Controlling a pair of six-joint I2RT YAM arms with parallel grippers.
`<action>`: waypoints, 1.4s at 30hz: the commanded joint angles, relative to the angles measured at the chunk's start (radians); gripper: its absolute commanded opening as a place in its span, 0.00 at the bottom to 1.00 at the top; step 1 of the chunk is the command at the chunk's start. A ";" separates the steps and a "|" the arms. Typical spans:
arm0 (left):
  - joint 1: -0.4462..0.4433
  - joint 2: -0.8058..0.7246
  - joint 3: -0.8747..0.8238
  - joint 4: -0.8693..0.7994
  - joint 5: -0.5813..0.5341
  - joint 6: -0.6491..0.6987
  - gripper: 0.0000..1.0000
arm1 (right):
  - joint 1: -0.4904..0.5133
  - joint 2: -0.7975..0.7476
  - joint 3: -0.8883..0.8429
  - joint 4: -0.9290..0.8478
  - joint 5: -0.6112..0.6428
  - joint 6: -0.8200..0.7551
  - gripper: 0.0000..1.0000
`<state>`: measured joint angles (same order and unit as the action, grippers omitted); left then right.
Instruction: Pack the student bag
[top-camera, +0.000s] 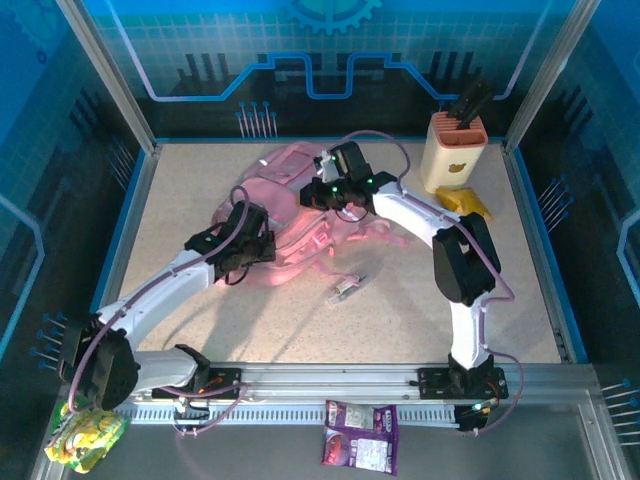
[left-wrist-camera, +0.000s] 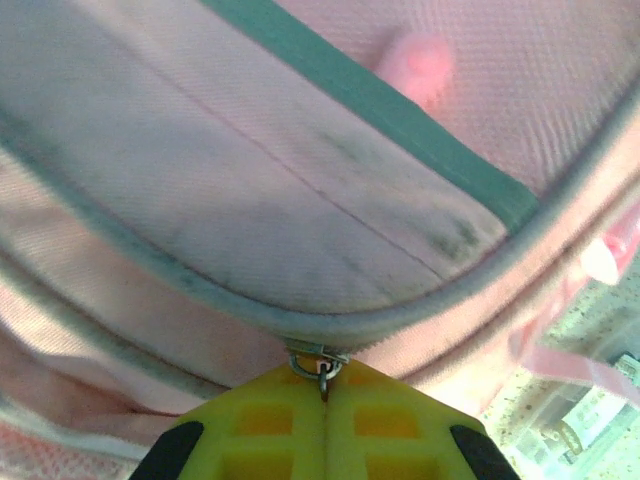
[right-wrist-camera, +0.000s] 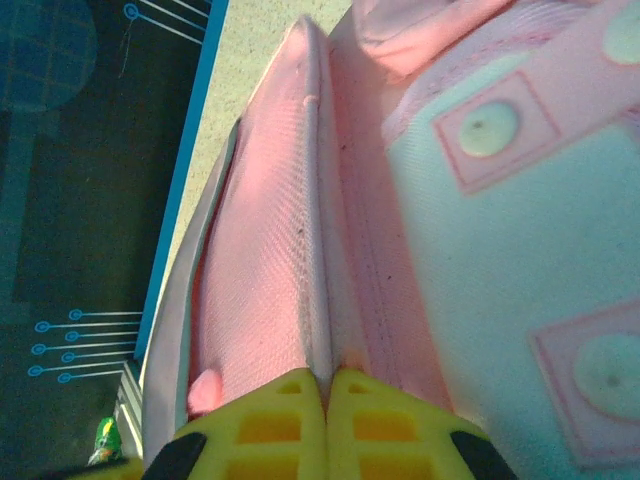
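Nearest of all, on the ledge in front of the arm bases, lie a purple printed snack packet (top-camera: 360, 435) and, at the near left corner, a crumpled yellow-green packet (top-camera: 85, 437). Both are well apart from the bag and look like goods waiting to go in.

On the speckled beige surface (top-camera: 400, 320), a small clear-wrapped oblong item (top-camera: 347, 288) lies just beside the bag's near right edge.

The large soft pink student bag (top-camera: 300, 255) lies slumped flat in the middle of the surface. At its near left side the left fingers (left-wrist-camera: 300, 400) are pressed fully together on the small metal zip pull (left-wrist-camera: 322, 362), at the grey-piped seam. The likely aim is to draw the zip along and open a compartment.

At the bag's far side the right fingers (right-wrist-camera: 300, 395) are also closed tight, pinching a raised fold of pink fabric. This grip probably steadies the soft bag, so that the zip runs instead of dragging the whole bag.

Beyond, at the far right, a yellow crumpled object (top-camera: 465, 203) rests by a cream plastic holder (top-camera: 455, 155) with dark items standing in it.
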<state>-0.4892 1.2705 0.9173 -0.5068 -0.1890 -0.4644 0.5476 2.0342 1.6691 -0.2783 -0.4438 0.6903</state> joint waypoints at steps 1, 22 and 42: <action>-0.083 0.071 0.064 0.052 0.080 -0.016 0.00 | -0.028 0.084 0.143 -0.030 -0.010 -0.067 0.10; -0.151 0.200 0.151 0.170 0.161 -0.033 0.00 | -0.010 -0.241 -0.404 0.262 -0.120 0.262 0.56; -0.149 0.130 0.132 -0.007 0.121 0.090 0.00 | -0.047 -0.191 -0.406 0.271 -0.063 0.179 0.00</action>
<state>-0.6266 1.4742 1.0431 -0.4164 -0.0933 -0.4519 0.5419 1.8538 1.2442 0.0074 -0.5373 0.9577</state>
